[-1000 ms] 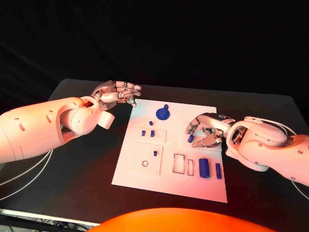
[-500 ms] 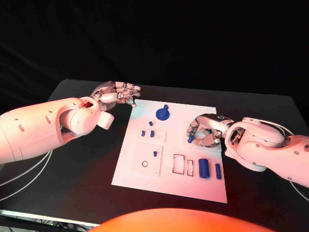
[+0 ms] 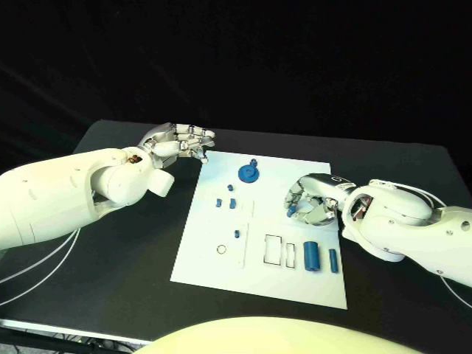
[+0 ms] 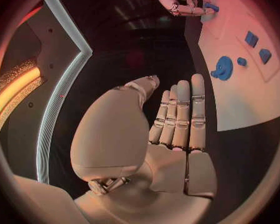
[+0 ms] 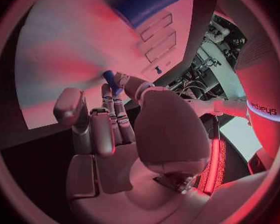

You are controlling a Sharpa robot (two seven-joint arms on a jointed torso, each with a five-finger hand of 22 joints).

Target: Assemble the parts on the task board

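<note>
Nearest you on the task board (image 3: 259,284), a thick blue cylinder (image 3: 313,256) and a thinner blue pin (image 3: 332,259) lie side by side by the board's right edge, long axes running near-to-far, just right of two rectangular slots (image 3: 279,251). Left of those, a short blue peg (image 3: 237,234) sits on the board.

Mid-board, the right hand (image 3: 313,199) pinches a small blue peg (image 3: 293,210) in curled fingers, the peg tilted, one end toward the board.

Further back, two blue blocks (image 3: 226,203) sit, then a blue gear (image 3: 248,173).

At the far-left corner, the left hand (image 3: 180,141) hangs off the board, holding nothing; its fingers (image 4: 180,115) lie straight and close together.
</note>
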